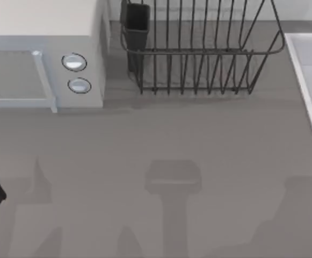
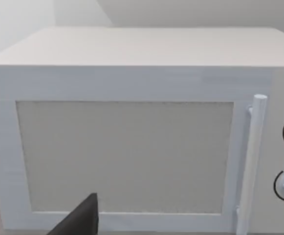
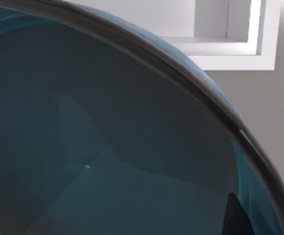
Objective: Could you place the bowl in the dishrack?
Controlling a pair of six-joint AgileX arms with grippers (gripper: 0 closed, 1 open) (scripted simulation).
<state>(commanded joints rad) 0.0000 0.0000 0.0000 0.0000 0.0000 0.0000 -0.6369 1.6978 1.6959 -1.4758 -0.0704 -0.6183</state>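
Bowl (image 3: 107, 147), teal, sits right against my right wrist camera; whether my fingers pinch it I cannot tell. I should carry it level, well above the dishrack (image 1: 198, 59) bars.

Soft, even light falls from overhead. Blurry arm shadows spread across the grey bench (image 1: 209, 140), and a darker shadow sits under the dishrack (image 1: 198, 59). The bowl (image 3: 107, 147) shows one tiny glint inside.
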